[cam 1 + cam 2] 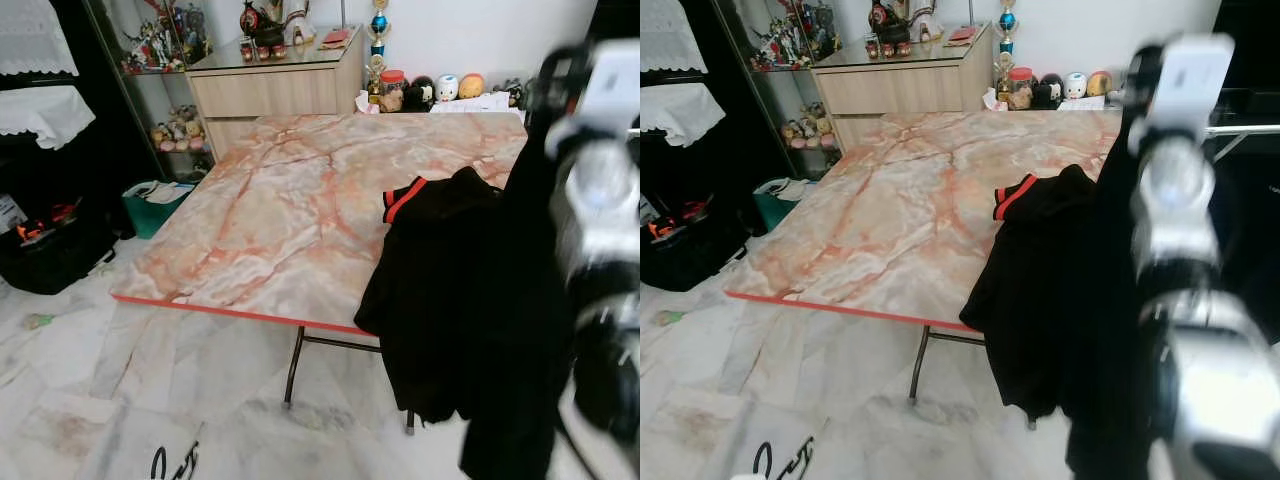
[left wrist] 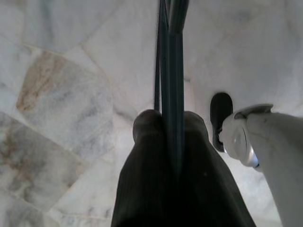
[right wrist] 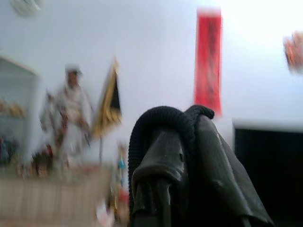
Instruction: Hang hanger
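Hanger [image 2: 170, 56]: thin dark wire frame, held low over the floor [image 1: 100, 380] in front of the table's near edge, off its left corner. Its dark curved end shows at the bottom of the left eye view.

1. Table [image 1: 290, 200]: landmark. Large square top in pink-orange marble pattern, red edge band, dark metal legs.
2. Floor: pale marble tiles with brown patches, running under and around the table.
3. Right arm [image 1: 1180, 300]: silver, raised high at the table's right side, blurred and close to the camera.
4. Black garment [image 1: 450, 300]: red-trimmed opening, hanging from the raised arm. It drapes over the table's near right corner and falls below the top.
5. Cabinet [image 1: 270, 90]: light wood with drawers, beyond the table's far left corner, figurines on top.
6. Black bag [image 1: 50, 255]: on the floor, well left of the table.
7. Teal bin [image 1: 150, 205]: on the floor, just beside the table's left edge.
8. Small toys [image 1: 440, 90]: in a row beyond the table's far edge.
9. Right gripper [image 3: 184, 127]: fingers close together, clamped on the garment's ribbed black collar, which loops over the tips.
10. Left gripper [image 2: 168, 123]: both fingers pressed closed on the hanger wire, which runs out between the tips.
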Controlling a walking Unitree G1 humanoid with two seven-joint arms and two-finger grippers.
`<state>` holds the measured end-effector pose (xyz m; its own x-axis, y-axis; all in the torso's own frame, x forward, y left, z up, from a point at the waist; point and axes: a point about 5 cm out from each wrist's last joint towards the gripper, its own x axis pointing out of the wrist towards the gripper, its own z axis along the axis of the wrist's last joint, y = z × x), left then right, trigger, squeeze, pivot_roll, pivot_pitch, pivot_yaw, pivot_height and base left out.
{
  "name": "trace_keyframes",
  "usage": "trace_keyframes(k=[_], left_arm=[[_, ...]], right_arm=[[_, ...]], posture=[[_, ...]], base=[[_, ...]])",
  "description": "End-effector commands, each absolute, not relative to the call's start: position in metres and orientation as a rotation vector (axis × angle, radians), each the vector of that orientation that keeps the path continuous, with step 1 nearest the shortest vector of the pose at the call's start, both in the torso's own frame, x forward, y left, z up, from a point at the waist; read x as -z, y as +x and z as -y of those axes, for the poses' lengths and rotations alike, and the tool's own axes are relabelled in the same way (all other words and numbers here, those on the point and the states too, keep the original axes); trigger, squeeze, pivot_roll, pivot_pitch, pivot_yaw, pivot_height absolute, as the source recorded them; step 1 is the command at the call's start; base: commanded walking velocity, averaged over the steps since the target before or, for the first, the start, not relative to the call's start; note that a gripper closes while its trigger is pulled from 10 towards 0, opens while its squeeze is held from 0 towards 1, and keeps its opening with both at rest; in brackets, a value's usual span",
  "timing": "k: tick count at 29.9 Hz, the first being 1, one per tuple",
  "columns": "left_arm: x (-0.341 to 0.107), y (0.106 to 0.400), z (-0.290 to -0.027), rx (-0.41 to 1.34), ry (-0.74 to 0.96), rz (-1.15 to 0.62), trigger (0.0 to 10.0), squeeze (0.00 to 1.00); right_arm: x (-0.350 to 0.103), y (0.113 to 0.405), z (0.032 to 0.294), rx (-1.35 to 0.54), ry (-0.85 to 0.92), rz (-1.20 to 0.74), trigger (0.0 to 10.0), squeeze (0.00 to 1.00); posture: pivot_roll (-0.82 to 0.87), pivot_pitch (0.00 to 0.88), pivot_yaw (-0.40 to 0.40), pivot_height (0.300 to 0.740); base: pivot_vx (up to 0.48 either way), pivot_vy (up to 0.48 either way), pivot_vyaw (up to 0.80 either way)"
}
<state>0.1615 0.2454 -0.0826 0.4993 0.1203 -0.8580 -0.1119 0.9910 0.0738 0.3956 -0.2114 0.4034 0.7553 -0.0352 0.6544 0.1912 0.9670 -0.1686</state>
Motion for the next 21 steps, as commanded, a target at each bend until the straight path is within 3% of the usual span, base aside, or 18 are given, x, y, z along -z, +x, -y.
trace_keyframes(k=[1,9,14,18,20,21], left_arm=[[0.083,0.159,-0.25,-0.144,0.024,-1.052,10.0,0.0],[0.083,0.158,-0.249,-0.143,0.02,-1.056,10.0,0.0],[0.083,0.157,-0.249,-0.139,0.021,-1.057,10.0,0.0],[0.085,0.156,-0.247,-0.126,0.007,-1.066,10.0,0.0],[0.085,0.155,-0.247,-0.117,0.003,-1.065,10.0,0.0],[0.085,0.155,-0.247,-0.117,0.003,-1.065,10.0,0.0]], right_arm=[[-0.407,0.398,0.197,0.074,-0.266,0.707,10.0,0.0],[-0.431,0.396,0.177,-0.052,-0.152,0.755,10.0,0.0],[-0.408,0.405,0.176,-0.068,-0.186,0.65,10.0,0.0],[-0.321,0.423,0.184,-0.047,-0.297,0.319,10.0,0.0],[-0.264,0.421,0.194,-0.043,-0.26,0.172,10.0,0.0],[-0.264,0.421,0.194,-0.043,-0.26,0.172,10.0,0.0]], posture=[[-0.04,0.0,0.093,0.74],[-0.03,0.0,0.089,0.74],[-0.03,0.0,0.086,0.74],[-0.02,0.0,0.084,0.74],[-0.02,0.0,0.084,0.74],[-0.02,0.0,0.084,0.74]], base=[[0.345,0.0,0.0],[0.343,0.0,0.0],[0.338,0.0,0.0],[0.144,0.0,0.0],[0.0,0.0,0.0],[0.0,0.0,0.0]])
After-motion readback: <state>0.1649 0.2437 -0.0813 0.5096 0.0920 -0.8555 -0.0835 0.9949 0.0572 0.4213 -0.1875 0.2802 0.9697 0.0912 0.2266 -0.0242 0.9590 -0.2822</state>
